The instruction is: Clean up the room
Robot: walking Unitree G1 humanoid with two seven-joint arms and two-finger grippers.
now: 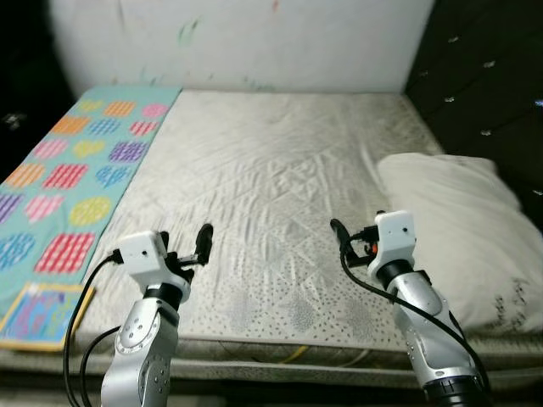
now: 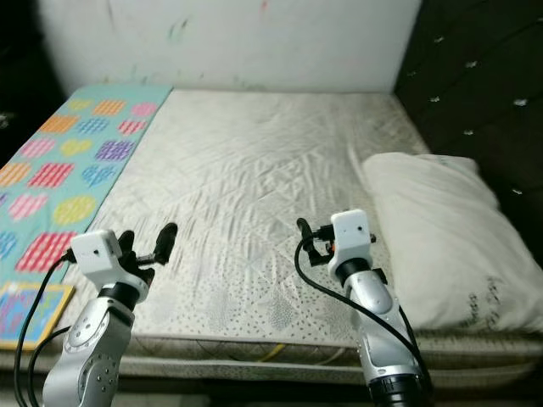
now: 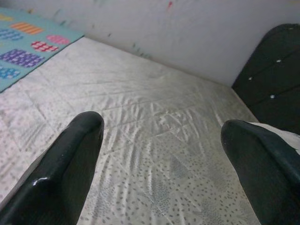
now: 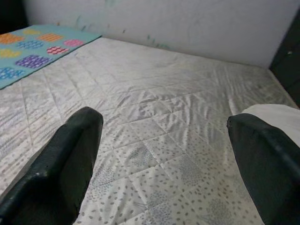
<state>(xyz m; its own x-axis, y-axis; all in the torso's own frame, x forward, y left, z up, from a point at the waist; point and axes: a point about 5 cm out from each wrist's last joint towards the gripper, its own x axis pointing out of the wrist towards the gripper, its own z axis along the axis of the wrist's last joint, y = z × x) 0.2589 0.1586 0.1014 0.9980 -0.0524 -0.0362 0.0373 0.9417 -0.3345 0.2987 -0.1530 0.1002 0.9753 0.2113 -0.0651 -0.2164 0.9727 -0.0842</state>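
Two grippers are raised over the near edge of the mattress [image 1: 254, 170], and neither holds anything. Your left gripper [image 1: 188, 251] has its fingers spread wide, as the left wrist view confirms with quilted fabric visible between the two black fingers [image 3: 70, 159]. Your right gripper [image 1: 346, 239] is likewise spread wide with nothing between its fingers [image 4: 65, 164].

The white pillow [image 1: 450, 229] lies just beside the right gripper, on its outer side and slightly ahead. It sits askew near the black headboard [image 1: 484, 85]. The patterned blanket [image 1: 68, 178] runs ahead of the left gripper on its outer side, with its near corner hanging at the mattress edge.

Judge the pillow to be the likeliest item to handle first. Note these hazards:

1. The pillow is soft and bulky. A pinch on loose cover fabric probably lifts only the cover, and the filling sags or slips free.
2. The black cable looping off the right wrist hangs close to the pillow edge. It could snag as you swing outward.
3. The sheet is wrinkled. Fingertips driven too low can catch and drag it, creating more disorder.
4. Pulling the blanket by one corner likely skews it further off the bed.
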